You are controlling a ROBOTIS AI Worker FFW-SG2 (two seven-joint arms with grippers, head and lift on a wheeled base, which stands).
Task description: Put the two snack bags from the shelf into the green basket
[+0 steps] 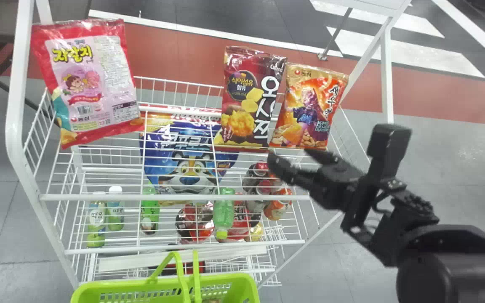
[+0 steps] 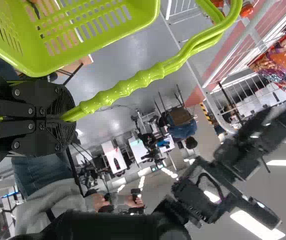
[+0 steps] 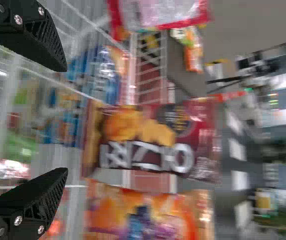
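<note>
1. Right gripper [image 1: 291, 155]: R side of head view, in front of wire rack [image 1: 175, 197], close to lower edges of both R-side bags. Jaws apart, w/ open gap.
2. Maroon snack bag [image 1: 246, 101]: upright, top level of rack, R of ctr. In R wrist view, ahead of gap btwn jaws.
3. Orange snack bag [image 1: 307, 109]: upright, same level, just beside maroon bag, on its R.
4. Green basket [image 1: 242, 281]: bottom of head view, at near side of rack.
5. Left gripper [image 2: 65, 117]: jaws clamped on basket handles [image 2: 128, 87].
6. Pink-and-red bag [image 1: 86, 80]: L end, top level. Blue bag [image 1: 187, 155], bottles [image 1: 224, 214], cans [image 1: 278, 206]: lower down in rack.
</note>
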